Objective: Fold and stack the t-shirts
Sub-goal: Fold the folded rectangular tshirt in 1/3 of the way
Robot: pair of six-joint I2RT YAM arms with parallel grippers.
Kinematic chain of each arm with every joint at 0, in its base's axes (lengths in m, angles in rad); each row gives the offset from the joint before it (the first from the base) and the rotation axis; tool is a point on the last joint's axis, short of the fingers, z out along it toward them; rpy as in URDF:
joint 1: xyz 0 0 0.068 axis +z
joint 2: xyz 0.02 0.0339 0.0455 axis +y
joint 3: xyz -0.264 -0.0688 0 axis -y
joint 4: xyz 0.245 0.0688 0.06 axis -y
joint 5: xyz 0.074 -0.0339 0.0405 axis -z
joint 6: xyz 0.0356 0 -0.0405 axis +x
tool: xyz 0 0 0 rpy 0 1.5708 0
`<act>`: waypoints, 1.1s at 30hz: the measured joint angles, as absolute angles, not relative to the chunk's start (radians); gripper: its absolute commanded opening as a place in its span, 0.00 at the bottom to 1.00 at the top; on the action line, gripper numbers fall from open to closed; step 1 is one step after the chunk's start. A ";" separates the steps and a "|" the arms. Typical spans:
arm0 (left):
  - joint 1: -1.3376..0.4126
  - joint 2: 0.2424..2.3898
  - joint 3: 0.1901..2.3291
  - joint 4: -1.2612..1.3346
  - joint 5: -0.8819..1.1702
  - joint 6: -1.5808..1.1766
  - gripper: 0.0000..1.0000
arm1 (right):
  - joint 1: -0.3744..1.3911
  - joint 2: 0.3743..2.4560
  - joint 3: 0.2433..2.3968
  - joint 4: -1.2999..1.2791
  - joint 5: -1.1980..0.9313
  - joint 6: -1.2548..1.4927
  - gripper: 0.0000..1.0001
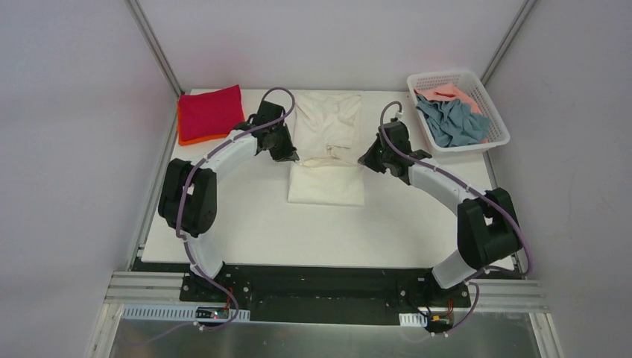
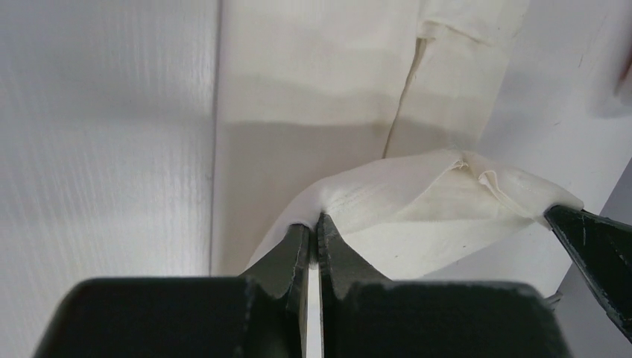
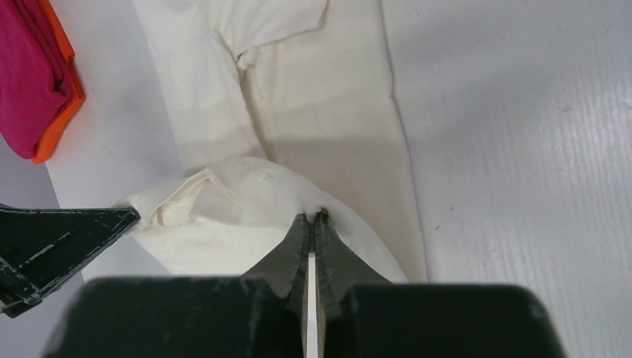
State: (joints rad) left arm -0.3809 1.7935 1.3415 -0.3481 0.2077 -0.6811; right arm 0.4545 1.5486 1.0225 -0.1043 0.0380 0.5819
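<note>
A cream-white t-shirt point(image 1: 328, 142) lies lengthwise in the middle of the table, folded into a narrow strip. My left gripper point(image 1: 287, 154) is shut on its left edge point(image 2: 328, 201) and my right gripper point(image 1: 369, 159) is shut on its right edge point(image 3: 317, 205). Both hold the cloth lifted off the table, partway along the strip, above the part lying nearer me. A folded crimson red t-shirt point(image 1: 210, 110) lies on an orange one point(image 1: 195, 139) at the back left. Grey-blue point(image 1: 451, 123) and salmon pink point(image 1: 451, 93) t-shirts lie crumpled in the basket.
A white plastic mesh basket point(image 1: 477, 83) stands at the back right corner. The red and orange stack also shows in the right wrist view point(image 3: 33, 71). Walls and metal frame posts enclose the white table point(image 1: 246, 224).
</note>
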 measured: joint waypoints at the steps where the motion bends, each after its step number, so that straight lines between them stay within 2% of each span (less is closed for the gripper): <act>1: -0.377 1.803 1.353 -0.348 0.209 -0.676 0.00 | 0.437 1.567 1.034 -0.099 0.026 0.579 0.00; 13: -0.338 1.929 1.462 -0.350 0.239 -0.633 0.01 | 0.366 1.734 1.121 -0.033 -0.092 0.567 0.00; 18: -0.319 1.978 1.490 -0.350 0.255 -0.628 0.09 | 0.356 1.786 1.153 -0.017 -0.099 0.567 0.00; 24: -0.299 2.017 1.504 -0.356 0.267 -0.612 0.28 | 0.345 1.851 1.172 0.016 -0.106 0.570 0.02; 25: -0.294 2.022 1.507 -0.357 0.273 -0.608 0.35 | 0.343 1.860 1.172 0.020 -0.106 0.572 0.07; 26: -0.291 2.028 1.511 -0.358 0.285 -0.606 0.49 | 0.339 1.869 1.172 0.023 -0.107 0.574 0.19; 27: -0.282 2.036 1.517 -0.358 0.296 -0.602 0.63 | 0.337 1.876 1.173 0.026 -0.109 0.577 0.41; 28: -0.279 2.041 1.519 -0.357 0.311 -0.593 0.75 | 0.332 1.885 1.175 0.026 -0.113 0.579 0.52; 29: -0.276 2.043 1.520 -0.356 0.316 -0.586 0.93 | 0.329 1.890 1.179 0.024 -0.117 0.587 0.61; 30: -0.273 2.044 1.520 -0.360 0.327 -0.585 0.99 | 0.324 1.895 1.188 0.017 -0.121 0.584 0.71; 31: -0.268 2.044 1.520 -0.363 0.337 -0.583 0.99 | 0.321 1.897 1.200 0.007 -0.123 0.581 0.87; 32: -0.267 2.041 1.520 -0.364 0.339 -0.582 0.99 | 0.318 1.897 1.214 -0.006 -0.125 0.578 0.97; 33: -0.265 2.037 1.518 -0.364 0.340 -0.581 0.99 | 0.316 1.896 1.227 -0.014 -0.126 0.575 0.99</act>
State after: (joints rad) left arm -0.2649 2.0373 1.5181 -0.3641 0.3397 -0.5812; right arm 0.3164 1.8957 1.2270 -0.0135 -0.1257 0.5747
